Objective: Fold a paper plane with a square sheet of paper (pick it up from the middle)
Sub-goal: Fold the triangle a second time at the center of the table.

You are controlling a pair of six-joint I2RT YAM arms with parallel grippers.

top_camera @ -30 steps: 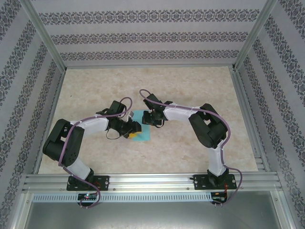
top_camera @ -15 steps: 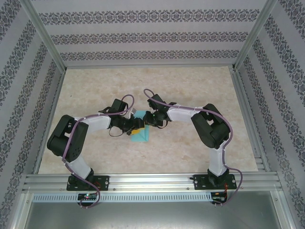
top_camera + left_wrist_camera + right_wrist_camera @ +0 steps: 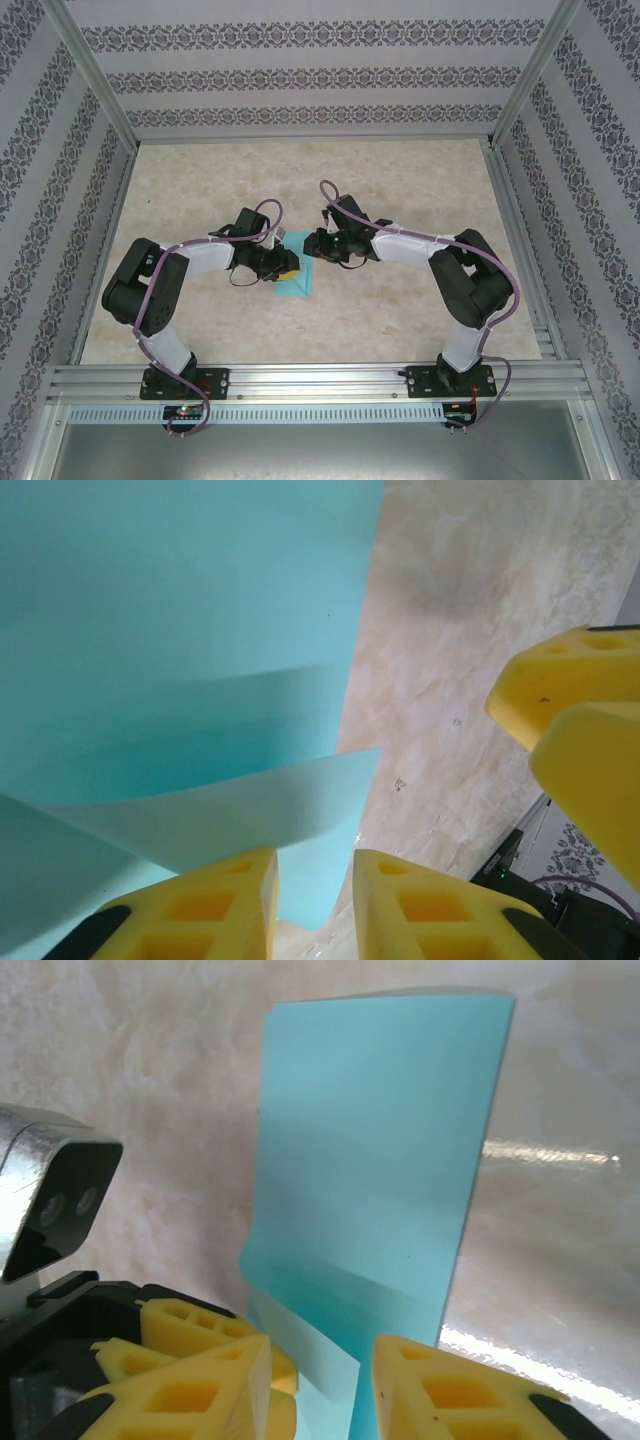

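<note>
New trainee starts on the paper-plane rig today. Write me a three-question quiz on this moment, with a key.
1. True or false: the light-blue paper lies fully flat on the table.
2. Where are the left gripper and right gripper? A: both at the paper. B: both far from it. C: only the left one at it.
3. What colour are the left gripper's fingers?
Key: 1 false, a flap curls up off the sheet; 2 A; 3 yellow.

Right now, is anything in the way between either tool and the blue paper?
Nothing visible is. The blue paper reaches down between the open fingers of the left tool and of the right tool.
</note>
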